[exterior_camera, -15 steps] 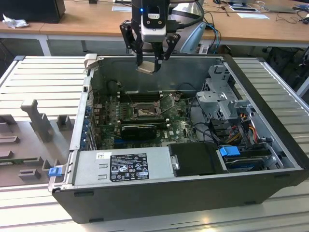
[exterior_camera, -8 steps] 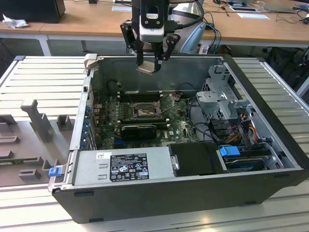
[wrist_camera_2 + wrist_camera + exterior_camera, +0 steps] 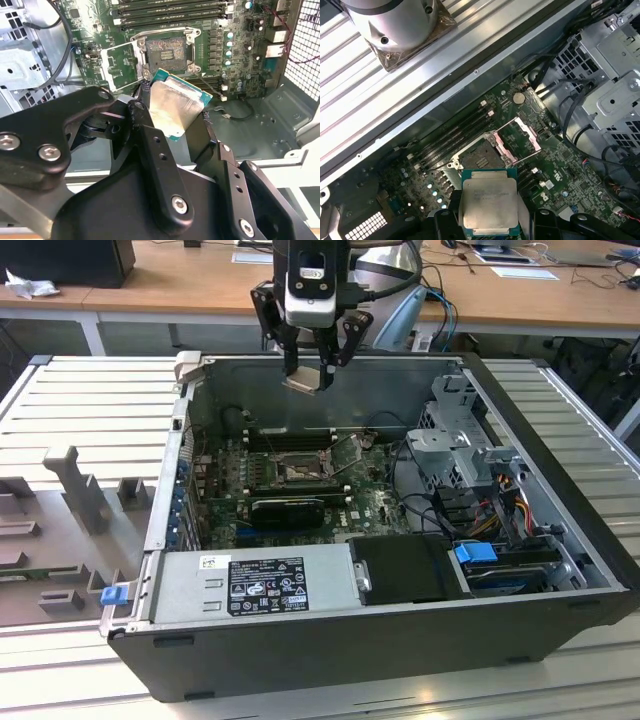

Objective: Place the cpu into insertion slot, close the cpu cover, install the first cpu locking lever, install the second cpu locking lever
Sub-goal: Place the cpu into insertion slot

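- gripper (image 3: 175, 122) fingers (image 3: 150, 142) clenched on cpu (image 3: 175, 105). They pinch 2 opposite edges, chip flat btwn them, silvery lid side up.
- cpu looks light, stiff, thin; underside prob. fragile, so edge grip only, low force.
- Beyond fingertips, well apart: insertion slot (image 3: 167, 50), unfilled. cpu cover (image 3: 116, 67) flipped open just beside it.

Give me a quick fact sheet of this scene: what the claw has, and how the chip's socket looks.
claw: shut on the cpu, above the open case
cpu: in the air, not yet in the slot
slot: empty, its centre showing
cover: swung open beside the slot
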Robot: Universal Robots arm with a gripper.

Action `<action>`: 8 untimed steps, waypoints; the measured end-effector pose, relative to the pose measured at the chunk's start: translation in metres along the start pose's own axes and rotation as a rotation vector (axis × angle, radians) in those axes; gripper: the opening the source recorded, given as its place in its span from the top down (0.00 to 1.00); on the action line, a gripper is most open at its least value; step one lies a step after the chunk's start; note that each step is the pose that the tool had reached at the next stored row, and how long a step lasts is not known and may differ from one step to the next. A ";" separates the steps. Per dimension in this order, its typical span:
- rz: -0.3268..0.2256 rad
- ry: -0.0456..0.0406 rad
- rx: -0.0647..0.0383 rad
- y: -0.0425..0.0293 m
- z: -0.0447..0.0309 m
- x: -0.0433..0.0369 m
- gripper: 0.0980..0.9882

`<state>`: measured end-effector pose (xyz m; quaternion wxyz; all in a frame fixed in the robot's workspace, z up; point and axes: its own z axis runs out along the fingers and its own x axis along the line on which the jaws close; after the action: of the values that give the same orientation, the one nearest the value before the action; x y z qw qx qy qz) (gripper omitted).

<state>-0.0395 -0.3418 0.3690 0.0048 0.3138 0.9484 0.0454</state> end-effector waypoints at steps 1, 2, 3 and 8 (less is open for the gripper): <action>0.005 -0.0004 0.000 0.0000 0.0000 0.0000 0.52; 0.008 -0.0007 0.000 0.0000 0.0000 0.0000 0.52; 0.012 -0.0010 0.000 0.0000 0.0000 0.0000 0.52; 0.035 -0.0031 -0.001 0.0000 0.0000 0.0000 0.52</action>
<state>-0.0395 -0.3418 0.3689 0.0056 0.3303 0.9428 0.0453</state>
